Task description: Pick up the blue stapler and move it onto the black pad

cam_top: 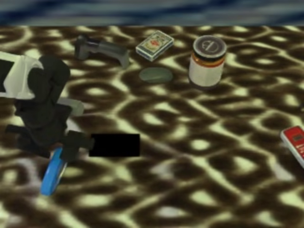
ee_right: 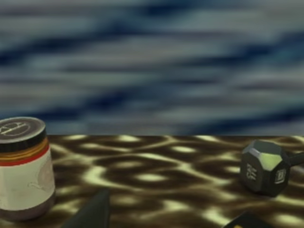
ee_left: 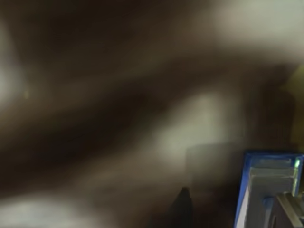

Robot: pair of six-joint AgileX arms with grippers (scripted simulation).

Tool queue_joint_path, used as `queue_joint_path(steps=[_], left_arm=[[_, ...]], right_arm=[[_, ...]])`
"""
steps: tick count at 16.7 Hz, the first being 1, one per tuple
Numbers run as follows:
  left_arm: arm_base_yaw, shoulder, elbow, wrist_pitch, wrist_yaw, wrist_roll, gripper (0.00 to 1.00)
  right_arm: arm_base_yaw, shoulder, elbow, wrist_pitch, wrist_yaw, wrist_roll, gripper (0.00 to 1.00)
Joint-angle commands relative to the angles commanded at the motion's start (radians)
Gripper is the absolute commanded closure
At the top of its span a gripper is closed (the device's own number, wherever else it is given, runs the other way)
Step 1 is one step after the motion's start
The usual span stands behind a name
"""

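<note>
The blue stapler (cam_top: 53,171) lies slanted near the table's left front, just left of the black pad (cam_top: 114,145). My left gripper (cam_top: 66,146) hangs over the stapler's far end, between it and the pad's left edge. The left wrist view shows the stapler's end (ee_left: 247,190) close up, blue with grey metal, over blurred table. My right gripper (ee_right: 171,219) is open and empty, out of the top view, and looks across the table.
At the back stand a dark grey stapler-shaped tool (cam_top: 102,48), a card box (cam_top: 154,45), a grey-green oval disc (cam_top: 156,75) and a white jar (cam_top: 207,61). A red object (cam_top: 294,142) sits at the right edge. A dark dumbbell (ee_right: 263,166) lies by the right arm.
</note>
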Motion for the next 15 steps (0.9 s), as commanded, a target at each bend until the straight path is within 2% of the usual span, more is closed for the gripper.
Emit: queue_joint_path(steps=[4,15], left_arm=[[0.0,0.0,0.0,0.0,0.0,0.0,0.98],[0.002,-0.006,0.013,-0.017,0.0,0.0,1.0]], right_arm=[[0.0,0.0,0.0,0.0,0.0,0.0,0.0],[0.0,0.0,0.0,0.0,0.0,0.0,0.0]])
